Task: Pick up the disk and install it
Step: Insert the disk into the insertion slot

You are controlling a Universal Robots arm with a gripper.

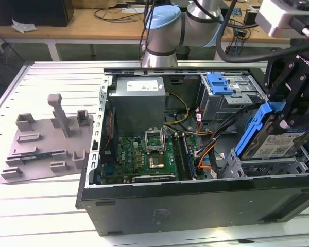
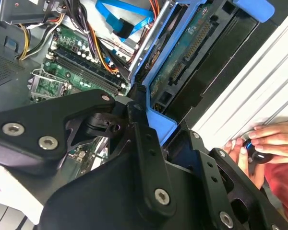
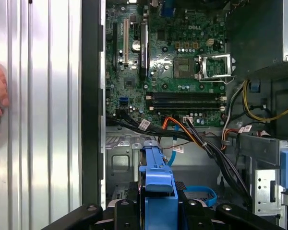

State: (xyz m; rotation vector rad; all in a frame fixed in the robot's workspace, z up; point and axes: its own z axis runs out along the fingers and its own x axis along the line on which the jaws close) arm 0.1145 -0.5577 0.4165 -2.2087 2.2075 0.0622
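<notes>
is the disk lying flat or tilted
Tilted. The disk leans steeply in the exterior view, held by the gripper above the drive cage.

Metal disk (image 1: 278, 145), smooth plastic carrier (image 1: 253, 131)

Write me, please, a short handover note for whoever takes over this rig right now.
Gripper: shut on the disk, clamped on its blue carrier.
Disk: held in the air, tilted, above the grey drive cage at the exterior view's right end of the open computer case.
Done: the disk is picked up.
Left: it is not yet seated in the cage; I cannot tell whether its lower edge touches it.
Caution: a person's hand is on the table beside the case.
</notes>
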